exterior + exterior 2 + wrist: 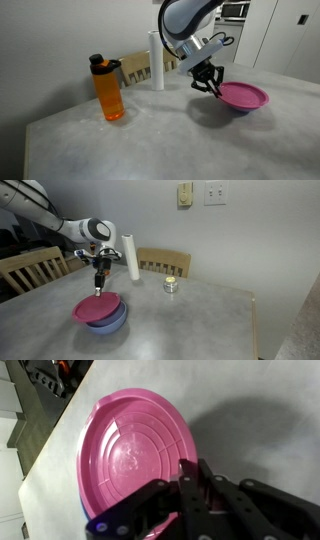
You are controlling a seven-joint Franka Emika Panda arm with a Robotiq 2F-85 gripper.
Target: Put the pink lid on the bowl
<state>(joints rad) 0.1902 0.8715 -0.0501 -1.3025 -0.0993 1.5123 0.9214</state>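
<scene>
The pink lid (pixel 97 308) lies on top of the periwinkle-blue bowl (pixel 110 324), slightly askew, with the bowl's side showing beneath it. In an exterior view the lid (pixel 243 95) covers the bowl near the table's far right. My gripper (pixel 98 291) is tilted over the lid's rim, its fingers nearly together and pinching the edge. In the wrist view the lid (pixel 130 455) fills the left half, and the black fingers (pixel 190 472) meet at its right rim.
An orange bottle (pixel 110 90) stands at the left of the table. A white upright roll (pixel 131 257) and a small round tin (pixel 171 284) stand near the back edge. Wooden chairs (pixel 165 260) stand behind the table.
</scene>
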